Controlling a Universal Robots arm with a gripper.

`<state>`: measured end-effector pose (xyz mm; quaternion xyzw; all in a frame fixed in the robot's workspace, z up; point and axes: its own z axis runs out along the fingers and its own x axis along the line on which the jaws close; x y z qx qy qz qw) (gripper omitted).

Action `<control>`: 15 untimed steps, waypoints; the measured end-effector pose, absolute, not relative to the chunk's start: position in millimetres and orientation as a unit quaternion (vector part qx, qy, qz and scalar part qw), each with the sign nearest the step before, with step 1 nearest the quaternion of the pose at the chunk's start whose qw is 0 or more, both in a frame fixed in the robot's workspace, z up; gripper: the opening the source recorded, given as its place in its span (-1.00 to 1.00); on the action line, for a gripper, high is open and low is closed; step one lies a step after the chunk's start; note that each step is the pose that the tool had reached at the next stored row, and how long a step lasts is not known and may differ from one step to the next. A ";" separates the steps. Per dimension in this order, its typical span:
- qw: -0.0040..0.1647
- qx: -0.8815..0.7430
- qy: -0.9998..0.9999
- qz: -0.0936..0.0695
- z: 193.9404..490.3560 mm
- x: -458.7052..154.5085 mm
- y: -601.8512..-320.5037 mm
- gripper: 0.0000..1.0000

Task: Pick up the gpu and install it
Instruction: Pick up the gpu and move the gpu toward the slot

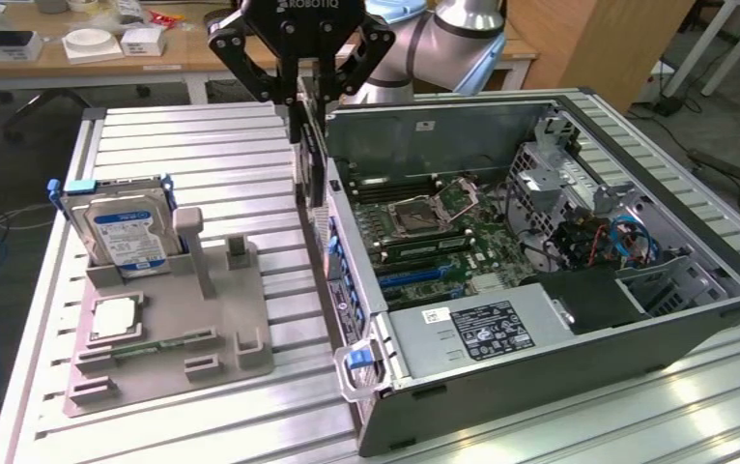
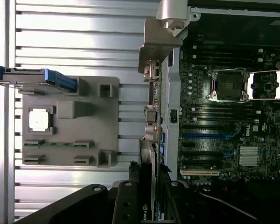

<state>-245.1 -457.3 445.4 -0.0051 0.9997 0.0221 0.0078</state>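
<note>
Gripper (image 1: 300, 97) half-closed, clamping one gpu (image 1: 307, 150) edge-on, card hanging beneath fingers beside one open computer case (image 1: 538, 382); one hard drive (image 1: 126, 232) nearby.

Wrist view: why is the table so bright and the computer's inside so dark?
Wrist view: light glares off the metal table, whitening the chip on the grey tray; the motherboard lies in shade, and the hand gripping the gpu is nearly black. Exterior view: glare streaks the table too.
</note>
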 end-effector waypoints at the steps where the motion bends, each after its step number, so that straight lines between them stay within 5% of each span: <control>1: 0.008 -0.005 1.000 0.022 445.4 -243.7 -457.3 -0.48; 15: 0.008 -0.005 1.000 0.022 445.4 -226.8 -457.3 -0.48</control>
